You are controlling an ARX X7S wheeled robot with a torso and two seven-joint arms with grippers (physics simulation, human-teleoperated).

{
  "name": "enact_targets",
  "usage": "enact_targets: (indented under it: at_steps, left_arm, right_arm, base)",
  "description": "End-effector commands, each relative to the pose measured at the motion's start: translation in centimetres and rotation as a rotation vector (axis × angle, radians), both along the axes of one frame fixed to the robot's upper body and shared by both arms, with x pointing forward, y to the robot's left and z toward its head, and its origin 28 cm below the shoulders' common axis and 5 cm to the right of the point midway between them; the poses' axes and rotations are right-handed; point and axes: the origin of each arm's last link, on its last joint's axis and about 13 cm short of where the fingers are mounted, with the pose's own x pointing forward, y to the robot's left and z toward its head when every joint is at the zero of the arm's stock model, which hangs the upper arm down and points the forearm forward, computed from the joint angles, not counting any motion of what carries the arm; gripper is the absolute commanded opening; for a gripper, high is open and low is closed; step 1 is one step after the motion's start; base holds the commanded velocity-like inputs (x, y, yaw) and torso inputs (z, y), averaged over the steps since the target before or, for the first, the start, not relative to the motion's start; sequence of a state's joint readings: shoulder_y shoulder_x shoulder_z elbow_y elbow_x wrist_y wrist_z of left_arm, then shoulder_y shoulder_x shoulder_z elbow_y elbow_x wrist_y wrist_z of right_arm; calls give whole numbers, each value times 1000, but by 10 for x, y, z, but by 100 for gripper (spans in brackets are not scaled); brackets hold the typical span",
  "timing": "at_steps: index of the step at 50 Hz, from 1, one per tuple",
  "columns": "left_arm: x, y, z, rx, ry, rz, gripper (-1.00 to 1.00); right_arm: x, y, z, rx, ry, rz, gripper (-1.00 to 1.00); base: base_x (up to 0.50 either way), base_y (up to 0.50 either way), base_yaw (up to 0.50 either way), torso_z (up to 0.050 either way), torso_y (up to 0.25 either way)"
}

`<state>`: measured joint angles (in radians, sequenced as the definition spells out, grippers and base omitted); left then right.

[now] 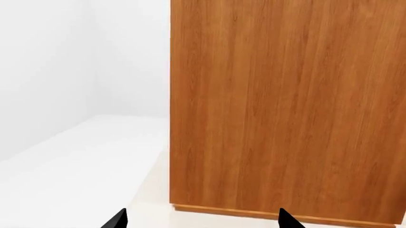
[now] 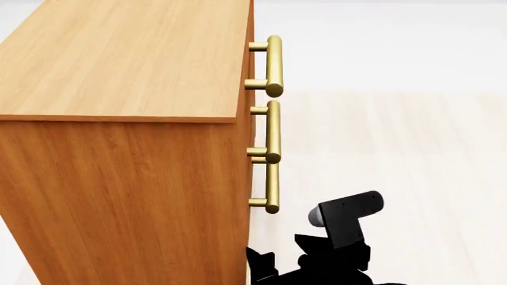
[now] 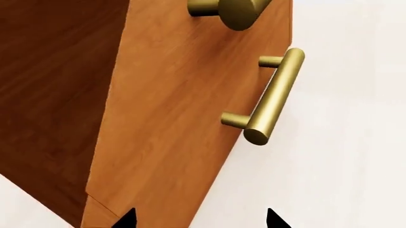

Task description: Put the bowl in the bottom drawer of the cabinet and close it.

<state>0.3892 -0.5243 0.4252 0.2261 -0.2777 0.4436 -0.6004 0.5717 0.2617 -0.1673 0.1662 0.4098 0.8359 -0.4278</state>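
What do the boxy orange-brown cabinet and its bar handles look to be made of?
The boxy orange-brown cabinet looks like satin-finished wood or veneer: vertical grain streaks run down its side. The round bar handles look like polished brass: golden, with soft highlights.

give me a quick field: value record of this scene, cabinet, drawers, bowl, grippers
cabinet: orange-brown wood, seen from its side and top
handles: three brass bars; lowest on the bottom drawer
drawers: all look shut
bowl: not in view
right gripper: open, empty, near the lowest handle
left gripper: open, empty, facing the cabinet's plain side
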Motion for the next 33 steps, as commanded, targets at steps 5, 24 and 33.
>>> enact_targets:
  at_steps: [5,24,33]
  left_arm:
    - [-1,0,0,3,-2,-1,100]
    - [-6,-1,16,57,-50,-11,100]
    - [-11,-1,31,82,-82,-21,100]
  right_arm:
    - [-10,-18,5,-58,-39,-148,100]
    - [-34,-47,21,-171,-119,-450,100]
    - [-59,-56,53,-167,-189,-552,100]
  base:
    - [0,0,0,0,0]
    - [0,0,0,0,0]
    - [0,0,0,0,0]
